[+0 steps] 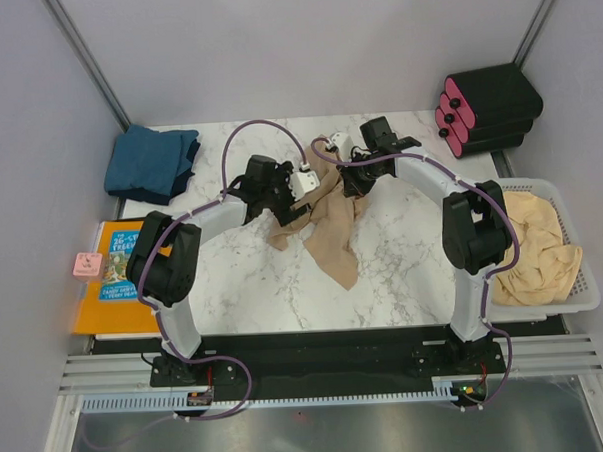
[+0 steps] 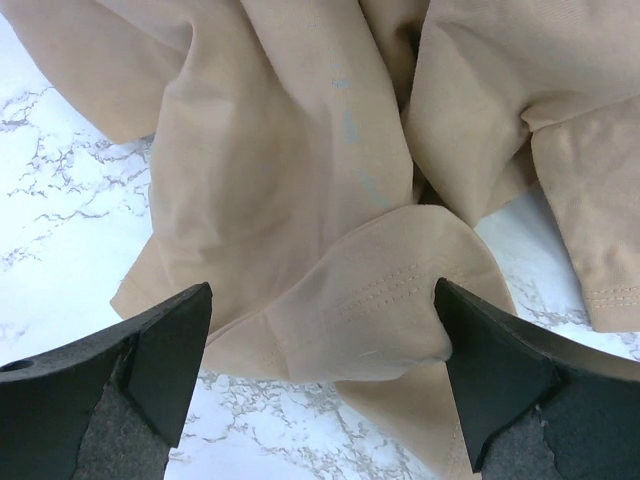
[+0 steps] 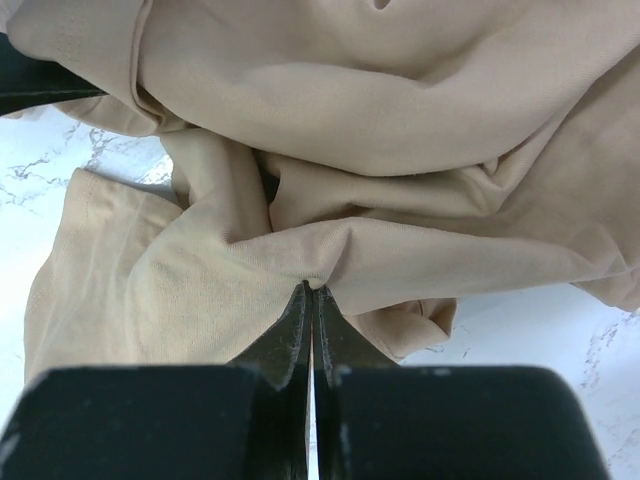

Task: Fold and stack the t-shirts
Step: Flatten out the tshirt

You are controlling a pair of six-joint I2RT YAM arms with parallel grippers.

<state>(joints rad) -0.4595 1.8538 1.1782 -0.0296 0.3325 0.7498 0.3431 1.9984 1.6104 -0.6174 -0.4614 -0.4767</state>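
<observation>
A crumpled tan t-shirt (image 1: 329,237) lies mid-table, between both arms. My right gripper (image 1: 356,184) is shut on a pinched fold of it; in the right wrist view the fingertips (image 3: 313,288) meet with the tan cloth (image 3: 400,110) bunched at their tips. My left gripper (image 1: 292,212) stands open over the shirt's left side, and a stitched hem of the shirt (image 2: 400,290) sits between its fingers (image 2: 322,292). A folded dark teal-blue t-shirt (image 1: 151,163) rests at the back left. A pale beige t-shirt (image 1: 531,244) is heaped in the basket on the right.
A white basket (image 1: 586,274) stands at the table's right edge. A black case with pink ends (image 1: 487,108) sits at the back right. An orange-and-blue picture book (image 1: 114,279) and a small pink object (image 1: 86,263) lie at the left edge.
</observation>
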